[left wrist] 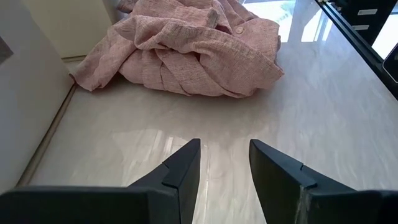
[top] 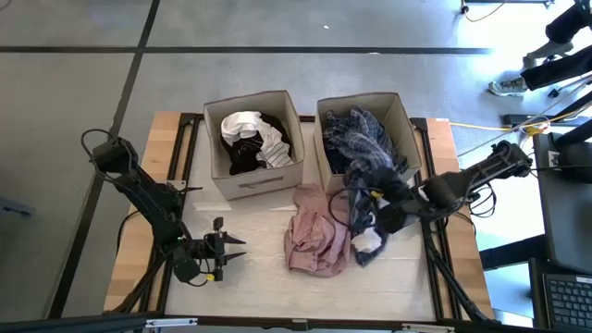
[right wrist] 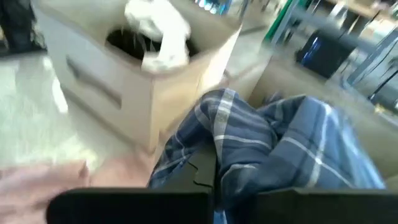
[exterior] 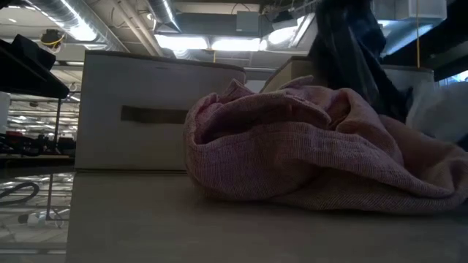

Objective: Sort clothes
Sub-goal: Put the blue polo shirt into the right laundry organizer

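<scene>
Now right gripper [top: 418,197] raised beside right box [top: 404,118], jaws on plaid garment [right wrist: 280,146].

Floor [top: 277,26]: grey, smooth, crossed by dark seam lines.
Table [top: 166,139]: pale wood top on a dark frame.
Ceiling [exterior: 212,18]: exposed ducts, bright strip lights [exterior: 219,44].
Far right: laptop keyboard [top: 569,301], yellow cable [top: 481,127] on floor.

A pale table [top: 268,277] with wooden side edges is seen. Two beige fabric boxes [top: 255,176] are set side by side on it, beyond the left gripper [top: 242,248]. A crumpled pink garment [top: 314,242] is spread on the tabletop ahead of that gripper's fingers, with a dark bundle [top: 375,220] beside it.
</scene>
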`<state>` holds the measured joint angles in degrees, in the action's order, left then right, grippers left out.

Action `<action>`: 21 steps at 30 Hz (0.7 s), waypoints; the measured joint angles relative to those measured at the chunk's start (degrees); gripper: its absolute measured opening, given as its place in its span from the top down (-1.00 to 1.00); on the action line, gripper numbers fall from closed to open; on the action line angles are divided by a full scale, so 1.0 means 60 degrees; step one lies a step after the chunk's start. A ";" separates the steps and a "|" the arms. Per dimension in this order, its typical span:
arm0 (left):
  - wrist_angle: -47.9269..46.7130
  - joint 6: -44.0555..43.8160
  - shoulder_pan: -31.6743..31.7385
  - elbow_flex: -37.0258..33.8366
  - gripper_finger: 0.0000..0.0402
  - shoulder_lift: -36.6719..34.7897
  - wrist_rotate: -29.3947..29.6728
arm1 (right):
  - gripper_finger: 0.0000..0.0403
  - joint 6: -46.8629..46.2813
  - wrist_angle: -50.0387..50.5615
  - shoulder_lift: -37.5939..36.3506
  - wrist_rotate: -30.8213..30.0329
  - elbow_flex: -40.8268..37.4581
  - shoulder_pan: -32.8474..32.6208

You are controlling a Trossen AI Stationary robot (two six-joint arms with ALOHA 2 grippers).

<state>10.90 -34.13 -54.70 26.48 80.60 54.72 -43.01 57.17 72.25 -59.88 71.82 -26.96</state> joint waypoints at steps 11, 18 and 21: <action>0.0000 0.0000 0.0000 0.0000 0.37 0.0002 -0.0004 | 0.95 0.2835 -0.0001 -0.0002 -0.1952 0.2065 0.0530; 0.0003 0.0000 0.0000 0.0000 0.37 0.0003 -0.0004 | 0.94 0.5087 -0.1022 -0.0004 -0.1948 0.2900 0.1618; 0.0000 0.0002 0.0000 0.0000 0.37 0.0002 -0.0004 | 0.94 0.6499 -0.2047 -0.0010 -0.1954 0.3161 0.2147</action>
<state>10.90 -34.12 -54.70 26.48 80.61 54.70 -4.02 44.88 72.19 -71.61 90.79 -14.08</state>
